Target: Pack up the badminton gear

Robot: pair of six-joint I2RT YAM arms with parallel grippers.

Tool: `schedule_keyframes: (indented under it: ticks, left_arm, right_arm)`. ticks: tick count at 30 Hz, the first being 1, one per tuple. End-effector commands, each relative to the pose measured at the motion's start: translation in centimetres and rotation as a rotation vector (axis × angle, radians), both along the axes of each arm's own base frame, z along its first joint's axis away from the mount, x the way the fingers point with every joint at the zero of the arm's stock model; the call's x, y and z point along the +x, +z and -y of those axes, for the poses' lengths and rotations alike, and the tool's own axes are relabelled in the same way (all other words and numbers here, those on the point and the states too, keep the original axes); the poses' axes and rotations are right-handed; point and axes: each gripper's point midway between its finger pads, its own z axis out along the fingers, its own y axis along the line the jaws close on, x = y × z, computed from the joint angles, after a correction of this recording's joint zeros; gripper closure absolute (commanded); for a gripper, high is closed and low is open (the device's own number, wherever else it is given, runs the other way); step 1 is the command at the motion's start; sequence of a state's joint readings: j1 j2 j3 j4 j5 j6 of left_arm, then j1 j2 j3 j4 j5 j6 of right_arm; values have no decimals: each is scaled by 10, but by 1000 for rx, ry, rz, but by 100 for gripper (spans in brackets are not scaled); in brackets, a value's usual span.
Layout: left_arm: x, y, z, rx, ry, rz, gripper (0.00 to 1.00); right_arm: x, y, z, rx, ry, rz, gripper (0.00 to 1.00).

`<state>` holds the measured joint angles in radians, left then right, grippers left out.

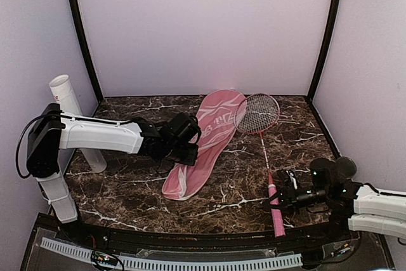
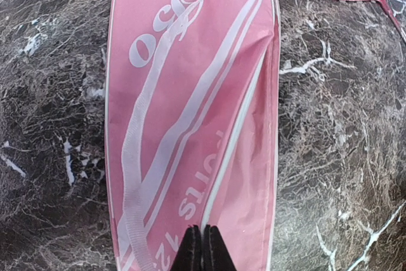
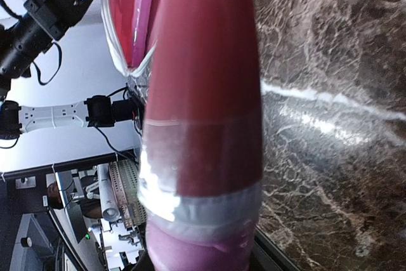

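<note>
The pink racket-shaped bag (image 1: 204, 141) lies in the middle of the table, narrow end toward me. My left gripper (image 1: 186, 148) holds its edge up off the table; in the left wrist view its fingertips (image 2: 202, 233) are shut together on the bag (image 2: 190, 93) fabric at the white seam. A red-framed racket (image 1: 257, 113) lies to the right of the bag, its head overlapping the bag's wide end. My right gripper (image 1: 277, 198) is shut on the racket's pink handle (image 3: 203, 93) near the front edge. A long white tube (image 1: 67, 103) stands upright at the far left.
The dark marbled table (image 1: 127, 182) is walled by white panels at the back and both sides. The left arm (image 1: 95, 134) reaches across in front of the tube. A cable tray (image 1: 171, 261) runs along the near edge.
</note>
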<state>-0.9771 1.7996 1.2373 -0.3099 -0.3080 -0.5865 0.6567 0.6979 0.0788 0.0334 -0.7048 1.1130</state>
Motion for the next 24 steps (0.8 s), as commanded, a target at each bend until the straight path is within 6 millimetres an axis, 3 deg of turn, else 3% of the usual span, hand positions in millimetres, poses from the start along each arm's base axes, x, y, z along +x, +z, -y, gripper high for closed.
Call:
schedule_keyframes:
  ticks: [1,8,13,24]
  left_arm:
    - [22,31,-7,-133,53,71,100]
    - [32,38,-16,-194,89,79,100]
    - [36,43,-23,-234,121,97,100]
    - [42,53,-47,-311,197,133,100]
  right_arm:
    - [-18,29,-12,129,101,29,100]
    - [-23,53,-7,203,56,-4,100]
    - [-39,34,7,123,24,-139,100]
    - [-57,31,12,99,65,-243,100]
